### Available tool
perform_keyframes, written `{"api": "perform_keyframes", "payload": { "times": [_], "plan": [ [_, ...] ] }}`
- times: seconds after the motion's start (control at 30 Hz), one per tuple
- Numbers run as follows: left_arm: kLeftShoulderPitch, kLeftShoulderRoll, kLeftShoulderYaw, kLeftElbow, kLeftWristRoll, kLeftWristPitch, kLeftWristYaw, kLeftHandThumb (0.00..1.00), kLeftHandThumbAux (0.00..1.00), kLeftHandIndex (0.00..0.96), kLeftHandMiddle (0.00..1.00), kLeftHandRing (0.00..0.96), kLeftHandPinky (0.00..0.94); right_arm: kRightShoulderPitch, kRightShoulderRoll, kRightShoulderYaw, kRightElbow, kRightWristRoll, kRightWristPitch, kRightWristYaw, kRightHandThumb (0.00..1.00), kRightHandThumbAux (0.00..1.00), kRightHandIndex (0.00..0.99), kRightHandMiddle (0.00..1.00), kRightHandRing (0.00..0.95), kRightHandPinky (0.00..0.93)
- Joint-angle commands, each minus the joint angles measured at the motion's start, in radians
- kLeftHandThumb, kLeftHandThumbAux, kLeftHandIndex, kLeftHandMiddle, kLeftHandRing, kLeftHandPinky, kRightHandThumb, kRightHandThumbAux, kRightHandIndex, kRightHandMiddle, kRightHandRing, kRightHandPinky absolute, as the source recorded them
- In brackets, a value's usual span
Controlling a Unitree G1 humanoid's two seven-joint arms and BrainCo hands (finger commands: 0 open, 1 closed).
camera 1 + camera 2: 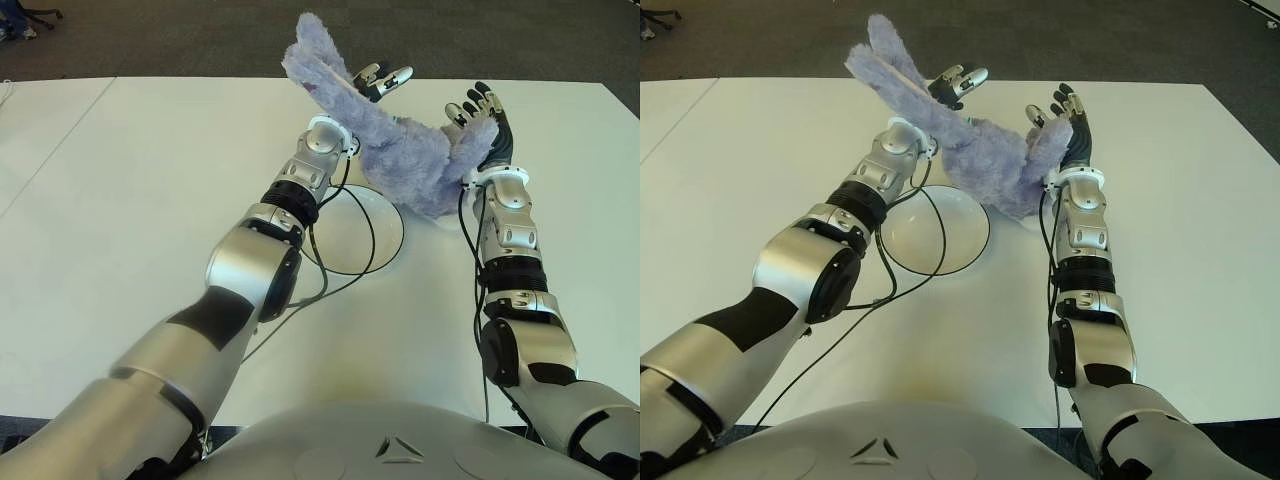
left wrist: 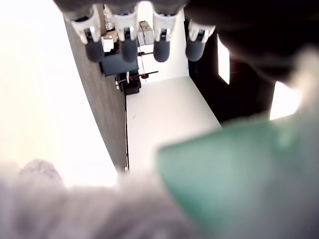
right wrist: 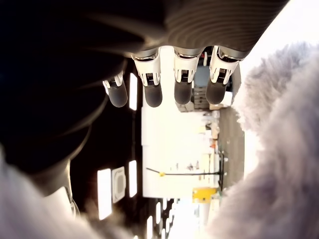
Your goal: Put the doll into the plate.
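white table [image 1: 120, 200], doll [image 1: 400, 150] between open fingers [image 1: 385, 78]

1. The doll [image 1: 400, 150] is a fluffy lavender plush with long floppy limbs, one pointing up and away; it is raised above the table [image 1: 120, 200].
2. The plate [image 1: 385, 235] is white and round, lying flat on the table just below and beside the doll.

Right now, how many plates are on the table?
1. The white plate lies on the table between the two arms, just under the purple doll cradled by the left hand and right hand.
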Motion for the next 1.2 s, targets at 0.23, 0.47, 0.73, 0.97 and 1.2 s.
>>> {"api": "perform_keyframes", "payload": {
  "times": [0.23, 0.47, 0.73, 0.97, 1.2],
  "plan": [
    [-0.071, -0.069, 0.011, 0.025, -0.009, 0.027, 0.038, 0.000, 0.386, 0.000, 0.000, 0.000, 0.000, -0.061, -0.008, -0.006, 0.053, 0.003, 0.007, 0.001, 0.225, 0.690, 0.000, 0.000, 0.000, 0.018],
    [-0.125, -0.080, 0.014, 0.036, -0.009, 0.042, 0.066, 0.000, 0.378, 0.000, 0.000, 0.000, 0.000, -0.111, -0.003, -0.005, 0.076, 0.004, 0.006, -0.003, 0.226, 0.687, 0.000, 0.000, 0.000, 0.034],
    [-0.139, -0.075, 0.012, 0.018, -0.006, 0.016, 0.066, 0.000, 0.368, 0.000, 0.000, 0.000, 0.000, -0.144, 0.009, 0.002, 0.028, 0.006, 0.015, -0.013, 0.236, 0.691, 0.000, 0.000, 0.000, 0.028],
    [-0.067, -0.057, -0.003, -0.017, 0.006, -0.027, 0.053, 0.000, 0.364, 0.000, 0.000, 0.000, 0.000, -0.114, 0.013, 0.012, -0.038, -0.003, 0.032, -0.019, 0.242, 0.693, 0.000, 0.000, 0.000, 0.015],
    [0.105, -0.004, -0.040, 0.006, 0.041, -0.087, 0.032, 0.000, 0.374, 0.000, 0.000, 0.000, 0.000, 0.027, -0.014, -0.007, -0.048, -0.003, -0.029, 0.023, 0.228, 0.692, 0.000, 0.000, 0.000, 0.009]
  ]
}}
